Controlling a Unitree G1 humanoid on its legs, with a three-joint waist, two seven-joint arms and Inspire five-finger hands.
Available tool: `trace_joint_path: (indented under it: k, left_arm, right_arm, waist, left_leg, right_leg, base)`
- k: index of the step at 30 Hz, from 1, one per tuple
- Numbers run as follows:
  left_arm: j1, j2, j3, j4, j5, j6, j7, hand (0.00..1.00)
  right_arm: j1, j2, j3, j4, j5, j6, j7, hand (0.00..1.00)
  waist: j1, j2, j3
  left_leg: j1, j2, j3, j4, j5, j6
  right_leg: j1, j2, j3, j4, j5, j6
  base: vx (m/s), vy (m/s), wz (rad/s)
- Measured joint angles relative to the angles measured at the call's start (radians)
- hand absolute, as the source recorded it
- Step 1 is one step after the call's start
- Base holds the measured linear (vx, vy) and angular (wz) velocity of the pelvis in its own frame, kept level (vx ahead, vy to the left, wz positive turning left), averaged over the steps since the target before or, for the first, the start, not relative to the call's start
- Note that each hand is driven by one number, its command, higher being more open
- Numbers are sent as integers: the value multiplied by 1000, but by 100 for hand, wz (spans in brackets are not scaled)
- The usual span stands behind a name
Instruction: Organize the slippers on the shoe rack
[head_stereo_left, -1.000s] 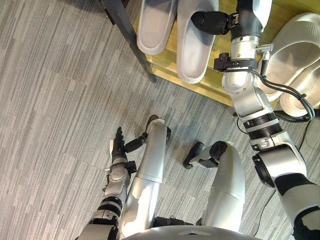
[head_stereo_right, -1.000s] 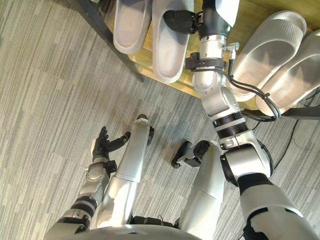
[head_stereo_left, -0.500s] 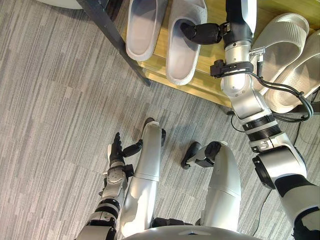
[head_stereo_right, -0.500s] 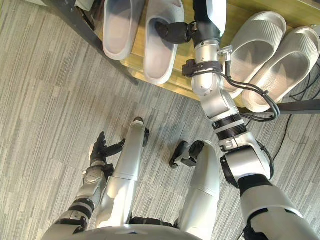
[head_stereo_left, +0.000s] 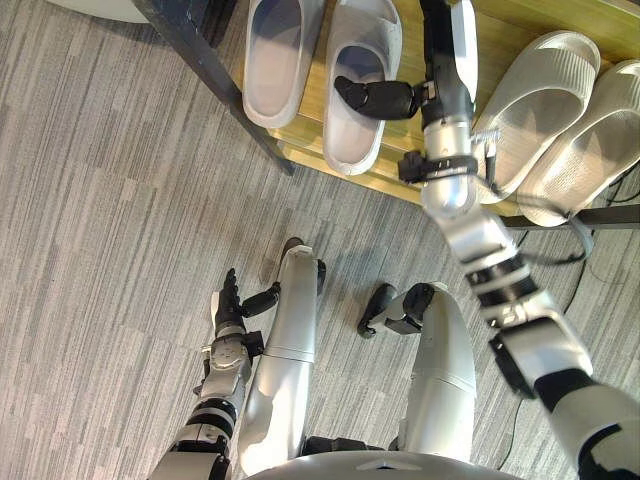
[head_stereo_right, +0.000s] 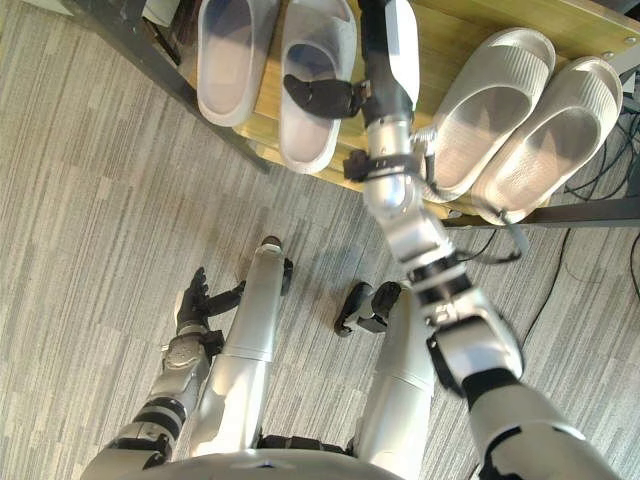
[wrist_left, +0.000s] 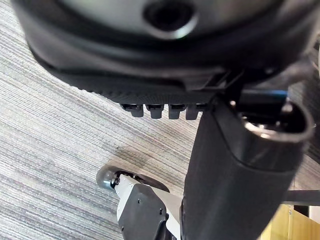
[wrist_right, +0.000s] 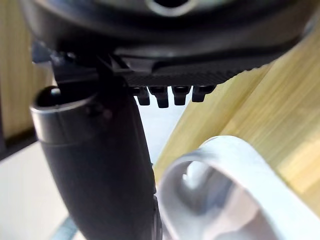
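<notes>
- Slippers: four pale ones lie on the wooden shelf of the shoe rack (head_stereo_left: 540, 12), in two pairs, toes pointing away from the robot.
- The left pair is greyish white. The outer slipper (head_stereo_left: 275, 55) lies just beside the rack's dark metal leg (head_stereo_left: 215, 80). The inner slipper (head_stereo_left: 350, 145) lies close alongside it, with its heel reaching the shelf's front edge.
- The right pair is cream with ribbed straps. The first cream slipper (head_stereo_left: 535, 95) and the second cream slipper (head_stereo_left: 590, 140) lie side by side at a slant, apart from the left pair, with the robot's right arm between the two pairs.
- The right hand (head_stereo_left: 378, 98) reaches over the shelf and lies across the middle of the inner slipper, at the opening under its strap.
- Its fingers are straight and not curled round anything. In the right wrist view the thumb (wrist_right: 100, 165) stands just beside the strap's pale arch (wrist_right: 220, 165) — whether they touch cannot be told.
- The left hand (head_stereo_left: 228, 300) hangs low at the robot's side above the grey striped carpet (head_stereo_left: 100, 200) — fingers straight, holding nothing.
</notes>
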Motion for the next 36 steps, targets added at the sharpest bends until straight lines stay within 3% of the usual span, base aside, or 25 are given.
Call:
trace_joint_path:
  k: [3, 7, 11, 28, 36]
  left_arm:
    - [8, -7, 34, -1, 2, 12, 4, 100]
    - [14, -13, 62, -3, 21, 16, 5, 100]
    - [14, -15, 64, -3, 22, 24, 19, 100]
    - [14, -28, 101, -1, 22, 38, 27, 100]
    - [14, -29, 101, -2, 22, 36, 25, 100]
  right_arm:
    - [176, 146, -27, -92, 0, -29, -41, 100]
    - [257, 195, -35, -95, 9, -34, -51, 100]
    - [348, 235, -25, -95, 113, -48, -32, 100]
    - [356, 229, -19, -16, 395, -173, 92, 100]
    - [273, 229, 6, 46, 467, -184, 114, 100]
  waist:
    - [-8, -8, -5]
    - [-19, -13, -7]
    - [-19, -13, -7]
    - [-22, -16, -5]
    - [-21, -15, -4]
  left_leg:
    - [22, 9, 4, -12, -4, 0]
    - [29, 11, 10, -12, -6, 2]
    - [44, 16, 18, -20, -10, 5]
    - [78, 26, 38, -45, -21, 16]
    - [75, 22, 37, -46, -21, 17]
  right_leg:
    - [20, 10, 4, -16, 4, 8]
    - [25, 12, 10, -19, 5, 10]
    - [37, 15, 16, -30, 6, 11]
    - [67, 21, 26, -70, 14, 25]
    - [67, 17, 23, -70, 14, 25]
  base:
    - [25, -1, -8]
    - [7, 3, -3]
    - [39, 2, -4]
    - [35, 10, -2]
    - [0, 0, 0]
